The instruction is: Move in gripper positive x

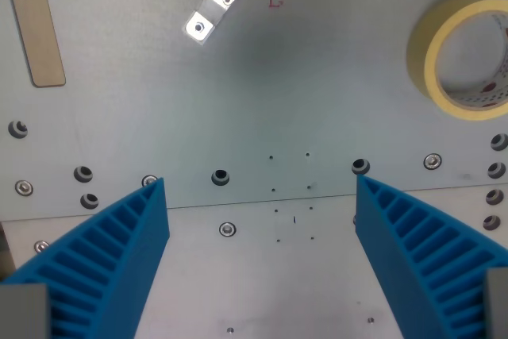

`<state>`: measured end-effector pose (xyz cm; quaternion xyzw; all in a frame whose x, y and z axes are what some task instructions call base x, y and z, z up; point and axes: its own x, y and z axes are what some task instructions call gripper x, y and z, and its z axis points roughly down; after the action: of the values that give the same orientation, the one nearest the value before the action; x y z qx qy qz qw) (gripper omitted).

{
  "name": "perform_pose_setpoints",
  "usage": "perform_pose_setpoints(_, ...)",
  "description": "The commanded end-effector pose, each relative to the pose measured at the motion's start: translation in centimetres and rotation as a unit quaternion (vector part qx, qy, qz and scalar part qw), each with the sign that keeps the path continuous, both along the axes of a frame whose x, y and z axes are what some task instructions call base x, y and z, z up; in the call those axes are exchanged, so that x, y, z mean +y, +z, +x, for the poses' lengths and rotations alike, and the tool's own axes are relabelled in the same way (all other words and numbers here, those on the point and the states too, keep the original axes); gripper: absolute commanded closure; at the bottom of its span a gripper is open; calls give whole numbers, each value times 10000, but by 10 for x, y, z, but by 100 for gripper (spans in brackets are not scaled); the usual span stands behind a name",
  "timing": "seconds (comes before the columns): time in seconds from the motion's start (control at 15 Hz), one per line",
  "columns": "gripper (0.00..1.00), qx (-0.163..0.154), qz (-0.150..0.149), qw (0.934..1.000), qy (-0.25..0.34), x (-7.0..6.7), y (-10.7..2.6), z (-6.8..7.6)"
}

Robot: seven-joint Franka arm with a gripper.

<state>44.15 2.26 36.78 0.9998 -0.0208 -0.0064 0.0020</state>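
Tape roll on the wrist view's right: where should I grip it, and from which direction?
Judging by its pose, the tape roll lies flat with its hole up. Come straight down and pinch its near wall, one finger inside the hole, one outside. The gripper is open, holding nothing.

Even, dim-ish light; soft shadow at center-12 o'clock; glare on metal bracket at 11 o'clock; focus slightly soft.

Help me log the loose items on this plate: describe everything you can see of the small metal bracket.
The small metal bracket lies on the grey metal plate, near the top of the wrist view, left of centre. It looks like bright, shiny bent sheet metal: two flat end tabs joined by a raised middle strip. One tab shows two small holes, the other one larger hole. It sits at a diagonal, touching only the plate, well apart from the open gripper.
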Motion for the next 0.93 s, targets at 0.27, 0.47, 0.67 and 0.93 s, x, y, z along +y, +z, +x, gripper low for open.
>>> perform_pose_setpoints(0.27,0,-23,0,10000,-2,-1,2,20)
perform_pose_setpoints(0.47,0,-23,0,10000,-2,-2,2,35)
perform_pose_setpoints(0.67,0,-23,0,10000,-2,-2,2,50)
perform_pose_setpoints(0.93,0,-23,0,10000,-2,-3,2,70)
